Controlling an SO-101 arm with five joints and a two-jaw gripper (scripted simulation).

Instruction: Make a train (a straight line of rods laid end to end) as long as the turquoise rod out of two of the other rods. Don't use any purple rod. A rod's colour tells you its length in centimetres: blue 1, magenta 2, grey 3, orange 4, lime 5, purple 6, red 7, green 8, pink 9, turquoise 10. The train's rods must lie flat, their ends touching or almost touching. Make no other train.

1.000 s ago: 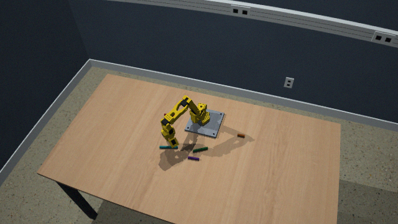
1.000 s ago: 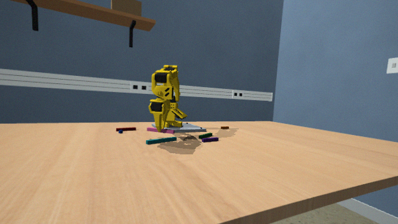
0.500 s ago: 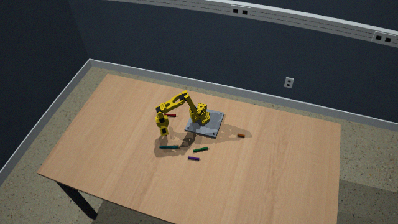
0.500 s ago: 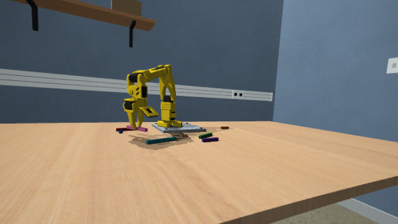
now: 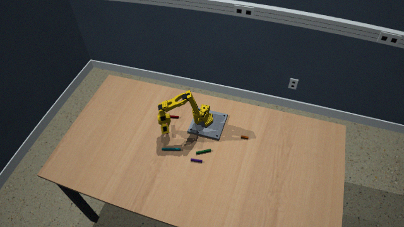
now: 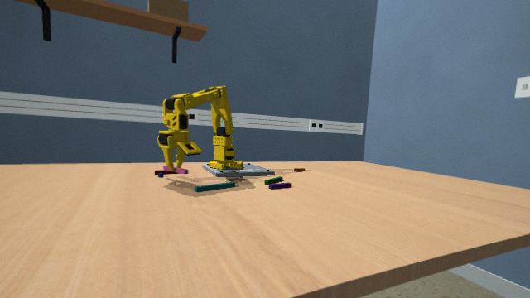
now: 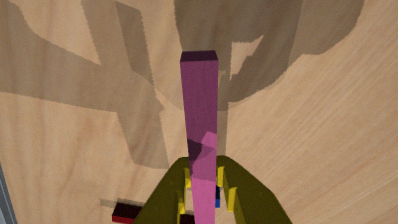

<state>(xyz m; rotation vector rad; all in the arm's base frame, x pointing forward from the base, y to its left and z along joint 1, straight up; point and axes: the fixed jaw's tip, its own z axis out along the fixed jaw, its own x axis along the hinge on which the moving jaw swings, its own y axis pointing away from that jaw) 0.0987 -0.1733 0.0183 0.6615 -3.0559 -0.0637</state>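
Pink wood-like rod (image 6: pixel 181 170) (image 7: pixel 200 100) hung pinched between the narrowed fingers of my gripper (image 5: pixel 165 129) (image 6: pixel 175 169) (image 7: pixel 204 177), above the table (image 5: pixel 252 176) (image 6: pixel 265 232) (image 7: pixel 325 150) and near the blue rod (image 6: pixel 161 175) (image 7: pixel 217 203), its likely partner. I judged that lowering it askew could knock the small blue piece away, while its long overhang might swing into the red rod (image 5: pixel 174 116) (image 6: pixel 159 172) (image 7: pixel 125 213) or twist on release, leaving a gap.

1. We see a wooden shelf (image 6: pixel 112 14) on black brackets high on the wall.
2. On it we make out a box (image 6: pixel 168 10), probably cardboard, cut off by the frame.
3. We spot a white outlet (image 5: pixel 293 84) low on the wall.
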